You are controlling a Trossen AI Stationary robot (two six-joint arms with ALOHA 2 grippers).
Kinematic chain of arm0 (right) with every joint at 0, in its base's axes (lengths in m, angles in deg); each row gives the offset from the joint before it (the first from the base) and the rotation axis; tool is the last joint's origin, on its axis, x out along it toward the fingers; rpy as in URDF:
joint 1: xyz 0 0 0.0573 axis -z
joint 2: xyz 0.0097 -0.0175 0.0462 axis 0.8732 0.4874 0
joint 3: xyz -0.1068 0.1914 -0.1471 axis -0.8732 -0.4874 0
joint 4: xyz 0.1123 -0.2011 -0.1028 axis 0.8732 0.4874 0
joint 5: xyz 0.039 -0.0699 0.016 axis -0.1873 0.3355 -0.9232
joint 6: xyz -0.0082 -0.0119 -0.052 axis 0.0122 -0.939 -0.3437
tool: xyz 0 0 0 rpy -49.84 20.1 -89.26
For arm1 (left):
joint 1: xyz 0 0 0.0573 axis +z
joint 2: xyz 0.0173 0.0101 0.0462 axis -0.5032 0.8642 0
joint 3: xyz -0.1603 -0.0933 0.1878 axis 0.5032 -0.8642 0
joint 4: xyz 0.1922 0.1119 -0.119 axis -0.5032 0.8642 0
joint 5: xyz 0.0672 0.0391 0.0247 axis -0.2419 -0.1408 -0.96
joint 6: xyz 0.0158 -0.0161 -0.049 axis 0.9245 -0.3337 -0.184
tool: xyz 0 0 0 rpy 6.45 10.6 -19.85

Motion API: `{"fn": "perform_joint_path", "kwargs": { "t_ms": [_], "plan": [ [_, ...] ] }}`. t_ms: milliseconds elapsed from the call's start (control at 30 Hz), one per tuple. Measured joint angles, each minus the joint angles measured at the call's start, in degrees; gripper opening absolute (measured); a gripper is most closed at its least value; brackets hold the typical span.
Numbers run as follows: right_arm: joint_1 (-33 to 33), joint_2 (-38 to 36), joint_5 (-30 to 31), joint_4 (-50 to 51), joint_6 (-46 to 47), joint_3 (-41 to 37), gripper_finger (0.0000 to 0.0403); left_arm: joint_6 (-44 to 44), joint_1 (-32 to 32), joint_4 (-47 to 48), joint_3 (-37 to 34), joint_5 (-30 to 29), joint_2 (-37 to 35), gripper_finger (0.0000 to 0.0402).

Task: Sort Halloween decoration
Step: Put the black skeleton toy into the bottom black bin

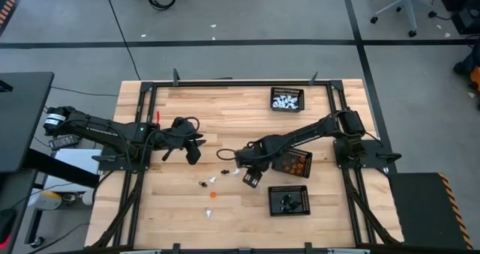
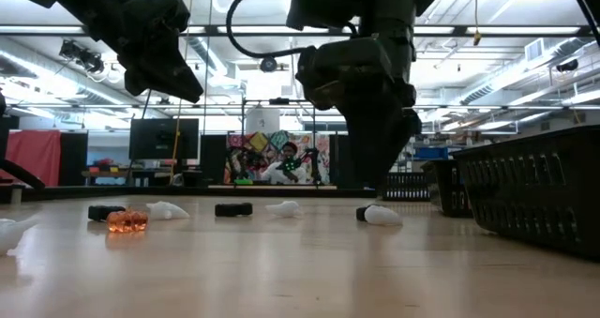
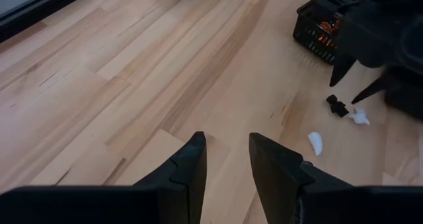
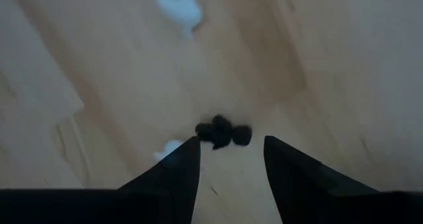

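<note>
The right gripper hangs low over the table centre with its fingers spread, a small black figure lying on the wood just ahead of the gap between the tips. It holds nothing yet. The step in hand looks like the pick of this black piece, which would belong in the black mesh tray with the dark figures, near the front edge on the right arm's side.

The next move calls for a short drop so the tips straddle the figure, then a squeeze. The piece is far smaller than the fingers, so the aim must be true or it will be pushed aside.

Two white figures crowd it: one a little farther on, another peeping beside one fingertip. Either could be caught with the black one.

The left gripper waits above bare wood left of centre, fingers parted and empty.

More loose pieces lie near the front: an orange figure, black ones and a white one. The tray of white figures sits at the far edge, and the tray of orange ones lies just beside the right arm, close enough to brush on the carry.
</note>
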Motion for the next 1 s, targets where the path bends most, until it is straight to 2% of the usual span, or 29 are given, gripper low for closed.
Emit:
{"fn": "perform_joint_path", "kwargs": {
  "t_ms": [200, 400, 733, 1000],
  "plan": [
    [1.58, -0.01, -0.26, -0.09, 5.43, -0.13, 0.0172, 0.07, 0.00, 0.02, 0.00, 0.00, 0.00, 0.0123],
    [1.75, -0.04, -3.64, -0.35, 13.46, -2.30, 0.0178, 0.07, 0.00, 0.00, 0.00, 0.00, 0.00, 0.0123],
    [1.56, 0.64, -3.66, -3.71, 24.02, -2.54, 0.0179, 0.37, 0.00, -0.02, 0.00, 0.00, 0.00, 0.0123],
    [-1.28, 2.64, -2.70, -4.82, 31.38, -2.54, 0.0179, 3.04, 0.00, -0.04, 0.00, 0.00, 0.00, 0.0123]
  ]
}}
